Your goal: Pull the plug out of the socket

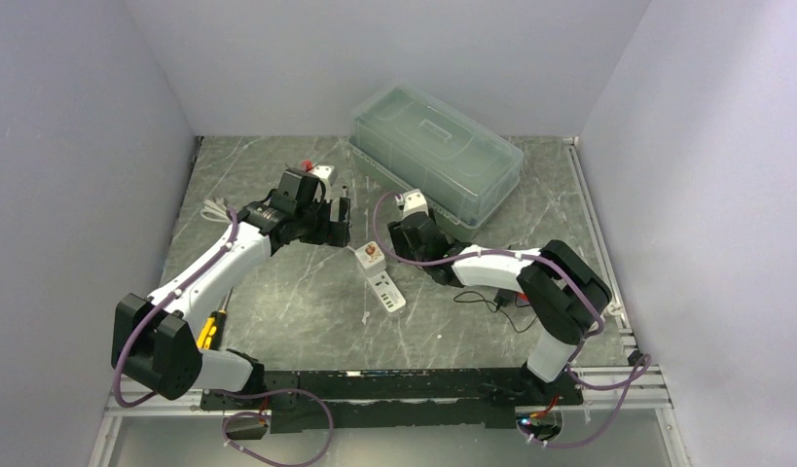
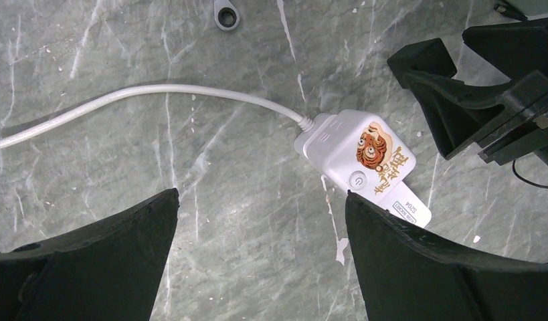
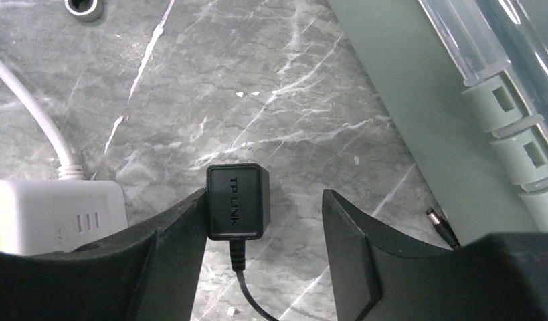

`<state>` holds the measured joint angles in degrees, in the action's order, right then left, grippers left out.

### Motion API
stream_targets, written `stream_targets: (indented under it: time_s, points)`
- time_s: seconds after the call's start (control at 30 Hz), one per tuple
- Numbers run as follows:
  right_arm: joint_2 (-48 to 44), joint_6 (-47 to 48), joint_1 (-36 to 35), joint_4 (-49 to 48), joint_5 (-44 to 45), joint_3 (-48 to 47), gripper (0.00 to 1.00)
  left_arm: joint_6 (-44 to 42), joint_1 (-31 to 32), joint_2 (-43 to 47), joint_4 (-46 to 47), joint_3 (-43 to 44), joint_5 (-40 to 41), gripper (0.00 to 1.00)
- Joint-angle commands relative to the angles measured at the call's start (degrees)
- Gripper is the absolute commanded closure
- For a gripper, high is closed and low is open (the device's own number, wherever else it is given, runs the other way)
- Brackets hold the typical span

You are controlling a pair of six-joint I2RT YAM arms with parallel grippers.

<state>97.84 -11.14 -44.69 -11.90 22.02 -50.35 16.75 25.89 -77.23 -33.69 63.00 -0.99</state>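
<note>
The black plug (image 3: 236, 200) is free of the socket strip (image 3: 53, 214), just beside it at its 3 o'clock in the right wrist view, with its thin black lead (image 3: 243, 284) leaving at 6 o'clock. The right jaws stand apart around it: the plug touches the inner face of one finger (image 3: 174, 241) and a gap shows between it and the other finger (image 3: 348, 247). The right arm (image 1: 491, 268) reaches low and folded across the tabletop (image 1: 307, 302), its wrist at 2 o'clock of the strip in the top view. The left arm (image 1: 214, 263) stretches out from its base towards 1 o'clock, and the left jaws are spread wide over bare tabletop with nothing between them, the strip's sticker end by one finger (image 2: 418, 267). There is one plug, one white socket strip and one white cord (image 2: 144, 97), which runs away from the strip towards 9 o'clock in the left wrist view. At 1 o'clock of the strip sits one clear lidded storage box (image 1: 438, 151), close behind the right wrist; a small barrel connector (image 3: 439, 224) lies against its wall. One metal wrench (image 2: 226, 13) lies at 11 o'clock of the strip, and one yellow-handled screwdriver (image 1: 211, 331) lies by the left arm's base.
</note>
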Motion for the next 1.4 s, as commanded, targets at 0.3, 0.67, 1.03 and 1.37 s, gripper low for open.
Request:
stream_targets:
  time_s: [0.3,0.67,1.03,1.37]
  points:
    - [-8.57,0.03,0.17,-4.56,-4.38,3.19,0.10,-0.14,-0.06,1.29,0.72,-0.25,2.67,0.02]
    - [-20.05,2.60,0.09,-15.41,-14.94,13.33,0.09,0.96,-0.96,0.27,0.41,-0.17,4.05,0.01]
    - [-21.64,4.81,-5.27,-17.76,-16.11,14.75,0.09,2.26,-4.93,-2.07,-1.92,1.18,5.73,0.02]
    - [-12.87,3.70,-11.68,-10.77,-6.12,5.90,0.07,2.72,-4.89,-4.39,-2.91,2.04,4.37,0.02]
